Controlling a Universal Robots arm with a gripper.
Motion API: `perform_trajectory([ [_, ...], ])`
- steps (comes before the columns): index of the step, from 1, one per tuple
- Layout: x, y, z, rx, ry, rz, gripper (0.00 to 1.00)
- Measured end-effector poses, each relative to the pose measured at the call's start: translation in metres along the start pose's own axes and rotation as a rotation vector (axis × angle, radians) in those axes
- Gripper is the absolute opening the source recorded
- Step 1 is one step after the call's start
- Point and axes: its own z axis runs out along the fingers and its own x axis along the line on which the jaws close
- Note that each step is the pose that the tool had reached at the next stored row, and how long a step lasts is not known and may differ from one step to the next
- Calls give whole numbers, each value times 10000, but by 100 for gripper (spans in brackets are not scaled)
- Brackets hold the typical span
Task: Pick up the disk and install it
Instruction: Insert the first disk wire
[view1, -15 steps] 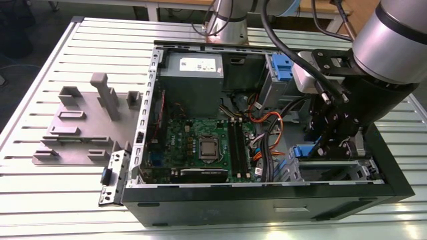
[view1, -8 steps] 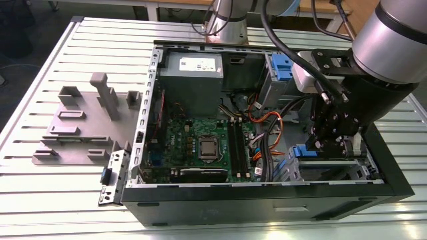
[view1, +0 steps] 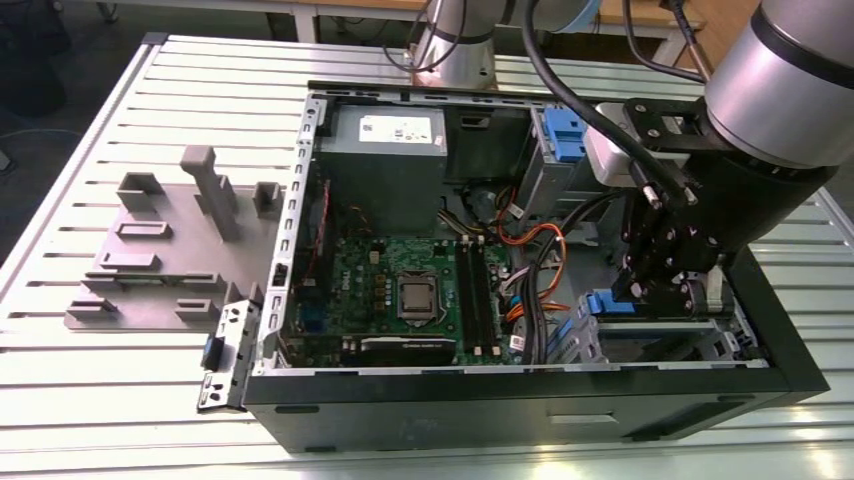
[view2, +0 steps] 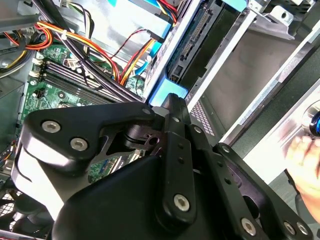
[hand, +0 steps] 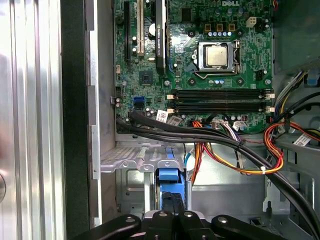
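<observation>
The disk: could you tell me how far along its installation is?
Done: the flat, blue-framed disk is picked up and down in the metal drive bay of the black case. In hand: nothing; the gripper has its empty fingers shut at the blue edge. Left: perhaps pressing it fully home; full seating cannot be judged.

Item 1: white sticker on the grey metal power supply box, farthest from my gripper; print too small to read.
Item 2: white maker's mark on the green circuit board, well ahead of my gripper.
Item 3: small white tags on the black cables, nearer my gripper; unreadable.
</observation>
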Motion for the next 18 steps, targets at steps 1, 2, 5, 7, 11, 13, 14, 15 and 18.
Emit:
perform_trajectory([
  [1,0,0,0,0,1,1,11],
  [2,0,0,0,0,1,0,11],
  [5,0,0,0,0,2,0,11],
  [7,0,0,0,0,2,0,11],
  [11,-1,-17,-1,-3,4,-1,11],
  [13,-2,-53,2,-19,2,1,11],
  [14,-2,-75,3,-31,3,1,11],
  [15,-4,-99,4,-41,3,0,11],
  [18,-7,-191,9,-72,5,-1,11],
])
